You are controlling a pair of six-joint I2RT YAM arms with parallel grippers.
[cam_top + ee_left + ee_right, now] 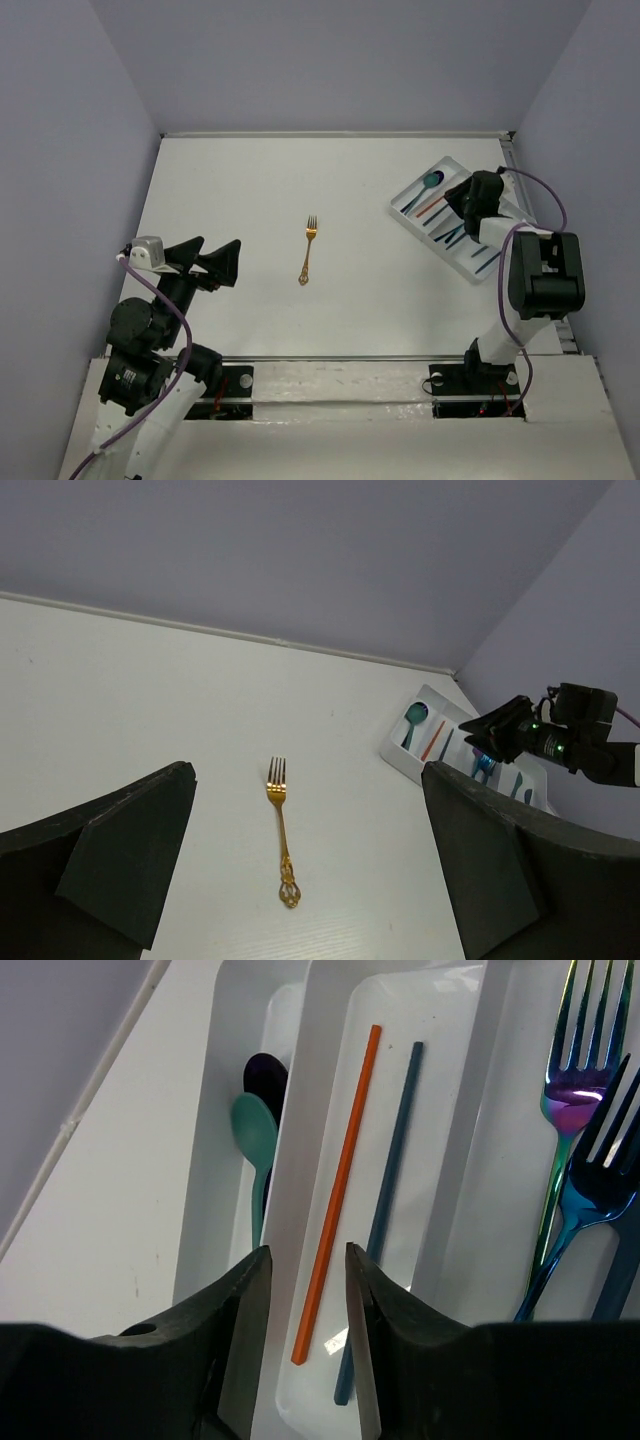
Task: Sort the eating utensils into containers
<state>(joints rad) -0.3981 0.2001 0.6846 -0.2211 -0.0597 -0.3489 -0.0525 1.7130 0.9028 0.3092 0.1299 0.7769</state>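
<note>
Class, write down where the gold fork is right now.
In the top view the gold fork lies by itself on the table near its middle, well to the left of the white tray.

This is looking like a robotics lab test cell: plain lavender walls (330, 60) are boxing in a bare white table (230, 180) on three sides. A left arm (140, 335) and a right arm (540, 275) are sitting bolted to a metal rail (340, 385) at its near edge. A purple cable (546, 186) is looping off one, and a white divided tray (405, 208) is lying on the tabletop.
</note>
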